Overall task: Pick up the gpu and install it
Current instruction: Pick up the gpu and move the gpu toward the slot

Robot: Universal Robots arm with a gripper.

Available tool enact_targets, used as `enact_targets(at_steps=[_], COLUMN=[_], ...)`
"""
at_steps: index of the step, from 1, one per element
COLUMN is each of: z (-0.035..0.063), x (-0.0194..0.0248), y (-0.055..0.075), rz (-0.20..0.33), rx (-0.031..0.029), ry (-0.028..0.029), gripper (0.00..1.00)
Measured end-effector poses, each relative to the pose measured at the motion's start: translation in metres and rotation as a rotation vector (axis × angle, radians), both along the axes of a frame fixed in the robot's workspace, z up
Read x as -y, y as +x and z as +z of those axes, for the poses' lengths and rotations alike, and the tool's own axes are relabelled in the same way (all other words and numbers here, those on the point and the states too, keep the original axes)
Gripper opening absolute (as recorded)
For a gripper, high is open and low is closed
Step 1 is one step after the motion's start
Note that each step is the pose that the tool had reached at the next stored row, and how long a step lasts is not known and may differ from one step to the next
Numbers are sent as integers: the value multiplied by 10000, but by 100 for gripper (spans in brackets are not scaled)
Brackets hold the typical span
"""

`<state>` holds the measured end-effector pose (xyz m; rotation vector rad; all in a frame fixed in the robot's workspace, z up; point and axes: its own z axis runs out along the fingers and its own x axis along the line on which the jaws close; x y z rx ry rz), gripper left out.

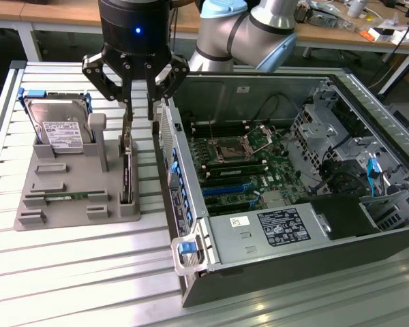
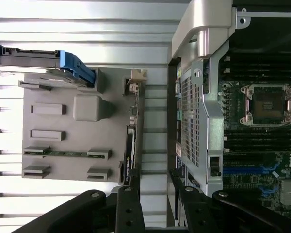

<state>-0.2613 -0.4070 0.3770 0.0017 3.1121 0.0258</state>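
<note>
Where the work takes place is a silver metal table (image 1: 75, 272) with long slots across its top, and wooden benches (image 1: 61, 13) scattered with small items stand behind it. One open computer case (image 1: 273, 231) lies on the table toward the exterior view's right, and its green board (image 1: 245, 170) shows inside. Just beside the case, toward the exterior view's left, sits one grey holder (image 1: 75, 204).

The gpu (image 1: 127, 178) stands on its long edge in a slot of that holder, on the side nearest the case wall. Its pale metal bracket is at the end farther from the exterior camera.

One arm (image 1: 259, 27) reaches in from the back, and its one gripper (image 1: 140, 117) hangs over the bracket end of the card. It is partly open and holds nothing. Its two fingers (image 2: 128, 208) are apart. One lines up over the card's thin edge and the other is toward the case wall. Neither finger touches the card.

The holder also carries one hard drive (image 1: 58, 129) with blue rails, leaning at its far corner, and one thin green memory stick (image 1: 65, 197) standing on its long edge near its front.
</note>
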Motion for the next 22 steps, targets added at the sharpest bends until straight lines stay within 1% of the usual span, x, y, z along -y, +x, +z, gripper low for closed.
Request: enact_targets(at_steps=[11, 22], z=[-31, -89], x=[0, 0], y=[0, 0], rz=[0, 0], rx=[0, 0], ry=[0, 0], gripper=[36, 36])
